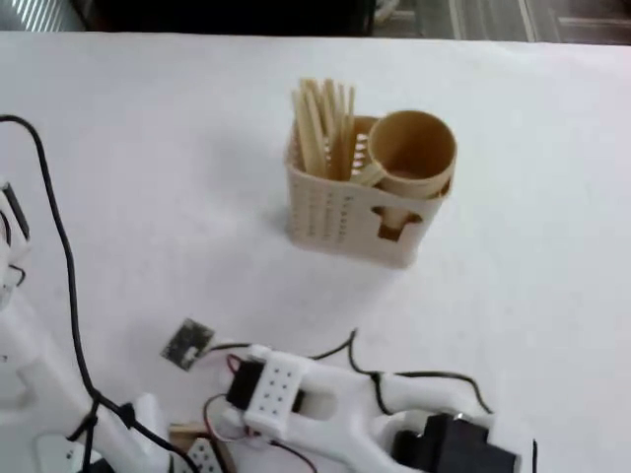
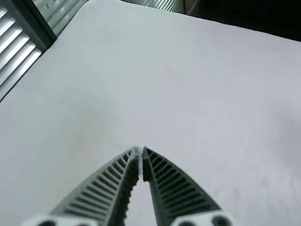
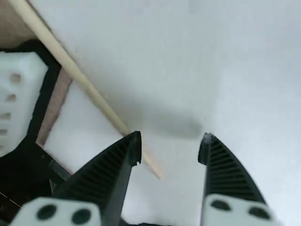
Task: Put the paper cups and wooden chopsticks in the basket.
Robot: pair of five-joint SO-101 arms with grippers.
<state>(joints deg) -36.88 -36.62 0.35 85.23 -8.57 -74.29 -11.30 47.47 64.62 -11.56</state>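
A white counter [image 1: 148, 177] is being shown as the ground of every view. At its near edge in the high view a white arm [image 1: 335, 414] with a black motor block is being stretched low over the surface; which side it belongs to cannot be told. Toward the middle of the counter, well apart from that arm, a cream perforated basket [image 1: 325, 212] is being stood upright. A black cable [image 1: 61, 256] is being trailed in a long curve down the left of the high view. Inside the basket a bundle of wooden chopsticks [image 1: 323, 123] is being propped nearly upright toward the left of the high view, their ends sticking up above the rim. A tan paper cup [image 1: 412, 148] is being leaned beside them, tilted so that its open mouth is facing the camera. The left gripper [image 2: 141, 151] is being held over bare counter, its jaws being pressed together tip to tip with nothing between them. The right gripper [image 3: 170, 143] is being held over the counter with its jaws spread wide apart and gripping nothing. A loose chopstick [image 3: 84, 82] is being left flat on the counter outside the basket. It is running slantwise past one jaw tip, with its end lying in the gap between the jaws; whether it is touching that tip cannot be told. A small dark circuit board [image 1: 187, 343] is being carried above the counter as part of the arm.
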